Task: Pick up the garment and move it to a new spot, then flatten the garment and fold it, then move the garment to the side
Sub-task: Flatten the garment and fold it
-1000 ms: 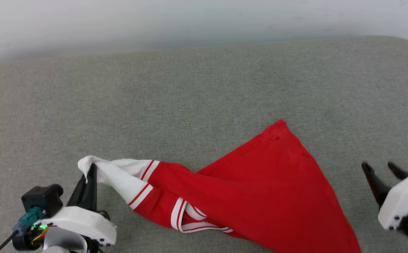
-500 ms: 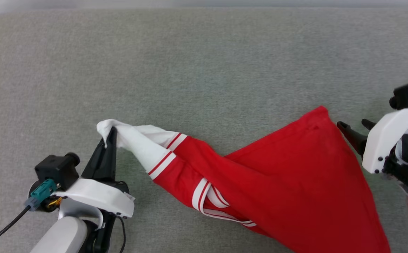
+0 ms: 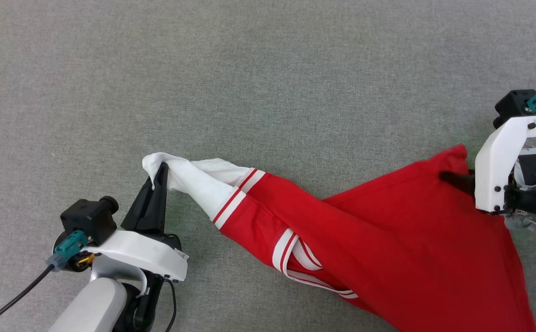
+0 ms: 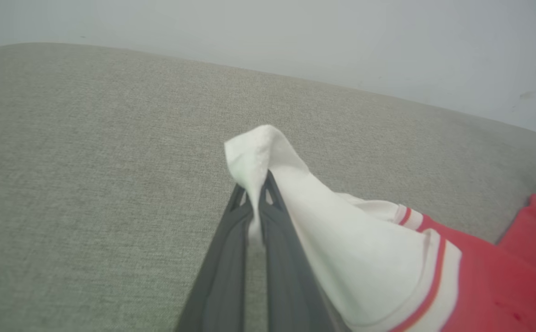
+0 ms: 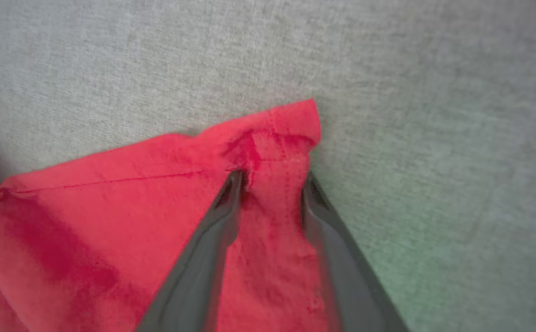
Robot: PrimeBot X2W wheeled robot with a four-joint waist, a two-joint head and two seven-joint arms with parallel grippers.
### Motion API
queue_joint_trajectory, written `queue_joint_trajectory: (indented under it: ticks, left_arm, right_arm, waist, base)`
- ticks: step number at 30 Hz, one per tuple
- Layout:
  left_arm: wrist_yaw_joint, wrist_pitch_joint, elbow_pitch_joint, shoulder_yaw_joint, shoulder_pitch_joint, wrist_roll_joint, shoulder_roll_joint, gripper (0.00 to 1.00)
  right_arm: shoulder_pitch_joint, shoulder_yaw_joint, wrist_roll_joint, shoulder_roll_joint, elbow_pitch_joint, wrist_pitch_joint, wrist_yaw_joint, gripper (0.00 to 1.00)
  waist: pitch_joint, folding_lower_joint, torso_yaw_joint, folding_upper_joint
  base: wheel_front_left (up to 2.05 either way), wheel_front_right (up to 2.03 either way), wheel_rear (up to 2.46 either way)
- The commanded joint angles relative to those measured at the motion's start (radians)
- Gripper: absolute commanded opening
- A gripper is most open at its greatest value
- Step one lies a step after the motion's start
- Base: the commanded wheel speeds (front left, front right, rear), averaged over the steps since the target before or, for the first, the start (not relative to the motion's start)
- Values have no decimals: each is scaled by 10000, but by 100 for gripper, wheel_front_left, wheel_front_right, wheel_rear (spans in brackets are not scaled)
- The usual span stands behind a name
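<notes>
The shirt (image 3: 388,240) has the tip of its white sleeve (image 3: 194,182) pinched in the left gripper (image 4: 259,184), whose jaws are closed tight on it. The right gripper (image 5: 272,177) has its jaws wide apart, with the red bottom corner (image 5: 291,129) lying between the fingers, not squeezed. The rest of the shirt lies twisted and stretched between both grippers on the gray cushion (image 3: 268,69).

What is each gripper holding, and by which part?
Left gripper is shut on the garment, pinching its white sleeve end. Right gripper straddles the red hem corner, jaws apart, holding nothing yet.
</notes>
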Motion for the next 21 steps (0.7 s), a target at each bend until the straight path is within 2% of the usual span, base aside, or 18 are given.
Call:
queue_joint_trajectory:
  ticks: [1, 7, 13, 16, 21]
  left_arm:
    - [-41, -62, 65, 11, -40, -28, -49, 0]
    - [-125, -69, 262, 33, 49, -155, -31, 0]
    - [-211, -112, 376, 189, -275, -118, 162, 0]
    - [-334, 41, 398, 250, -571, -94, 363, 0]
    - [-571, 347, 569, 518, -1483, -174, 727, 0]
  right_arm:
    - [604, 174, 163, 439, 575, 483, -2, 0]
    - [192, -38, 221, 403, 174, 441, -3, 0]
    - [-261, 167, -12, -23, -419, -1083, -4, 0]
    - [-424, 144, 240, -55, -373, -1600, -4, 0]
    - [-828, 131, -102, -293, -187, -2489, -4, 0]
  waist:
    - [-29, -1, 7, 0]
    - [-329, -1, -19, 0]
    - [-1037, -1, -183, 0]
    - [-1503, -1, -310, 0]
    - [-2263, -1, -568, 0]
  base:
    - [0, 0, 0]
    - [0, 0, 0]
    - [0, 0, 0]
    - [0, 0, 0]
    - [0, 0, 0]
